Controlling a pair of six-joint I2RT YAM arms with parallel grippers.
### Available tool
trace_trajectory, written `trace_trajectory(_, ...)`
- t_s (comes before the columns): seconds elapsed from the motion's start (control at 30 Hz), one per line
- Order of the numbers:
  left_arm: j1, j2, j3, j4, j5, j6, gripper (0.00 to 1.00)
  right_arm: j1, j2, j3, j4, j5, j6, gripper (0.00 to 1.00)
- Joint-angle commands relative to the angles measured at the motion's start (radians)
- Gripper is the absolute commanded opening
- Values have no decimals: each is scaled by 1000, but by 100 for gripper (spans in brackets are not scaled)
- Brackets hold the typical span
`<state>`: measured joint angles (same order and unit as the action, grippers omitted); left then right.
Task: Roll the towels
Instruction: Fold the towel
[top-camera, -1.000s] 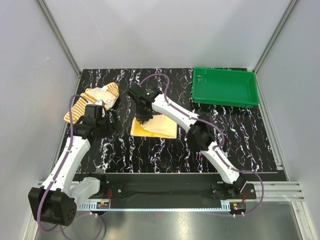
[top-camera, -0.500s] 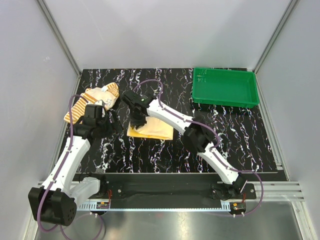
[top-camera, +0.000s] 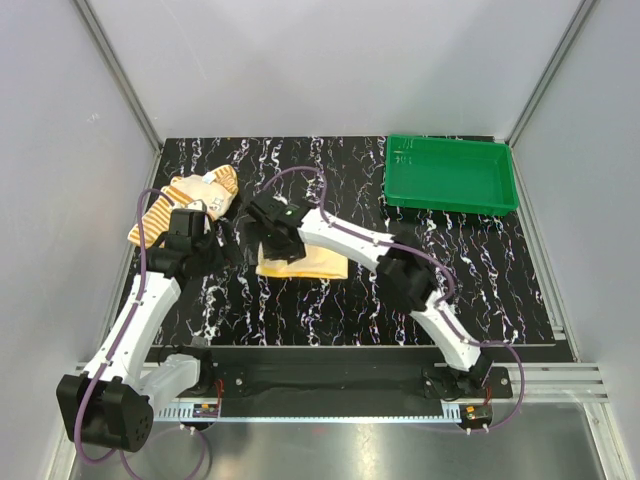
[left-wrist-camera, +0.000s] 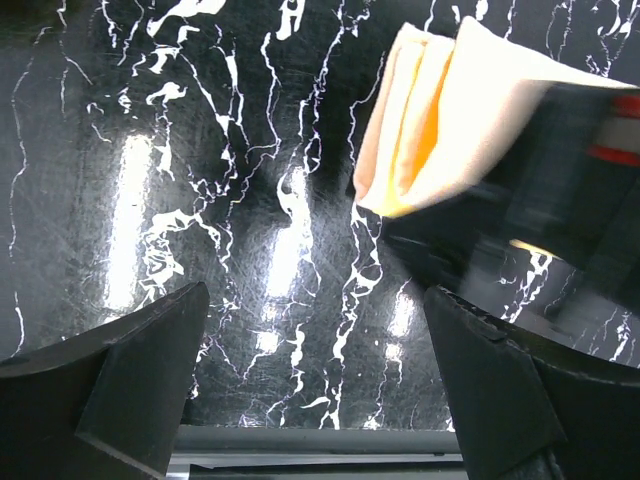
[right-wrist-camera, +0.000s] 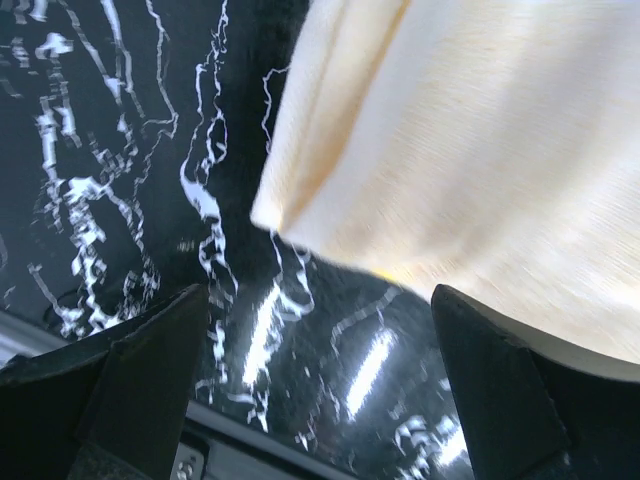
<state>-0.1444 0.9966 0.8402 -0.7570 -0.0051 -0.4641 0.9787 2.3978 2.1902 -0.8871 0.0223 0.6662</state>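
Black tabletop veined with white (top-camera: 330, 310) runs bare along the lower strip of the top view, just above the arm bases. Its widest free stretch is at lower right, crossed only by the right arm.

Above that strip, centre left, the plain bright yellow cloth towel (top-camera: 312, 263) lies folded flat, with its layered edge facing the left of the frame and its lower edge straight. The right gripper (top-camera: 272, 240) hangs at the towel's upper left corner; whether it touches the cloth cannot be told. In the right wrist view its fingers (right-wrist-camera: 130, 390) stand wide apart with nothing between them. The towel fills the upper right there, its folded corner pointing to lower left over bare table.

The left gripper (top-camera: 222, 243) sits just left of the towel, with a narrow band of table between them. Its own view also shows the fingers spread wide and empty, with the towel's stacked folds at upper right and open table across the left half.

Higher, at upper left, the crumpled orange-yellow and cream striped cloth towel (top-camera: 188, 200) lies close to the table's left edge, apart from both grippers. At upper right the rectangular green plastic tray (top-camera: 450, 205) sits near the far right corner. Bare table separates tray and striped towel along the top.
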Motion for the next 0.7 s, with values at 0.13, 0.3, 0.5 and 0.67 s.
trace_trajectory(0.13,5,-9,19,28,-52,-2,92,-93,-503,-329,186,80,-31,100)
trace_trajectory(0.3,2,59,43,100,-1,-37,85,-225,-748,-719,276,23,6,100)
trace_trajectory(0.5,-66,258,178,143,-16,-59,75,-385,-864,-1041,431,-149,15,94)
trace_trajectory(0.67,-138,449,290,172,-42,-45,72,-396,-803,-1087,513,-217,-5,90)
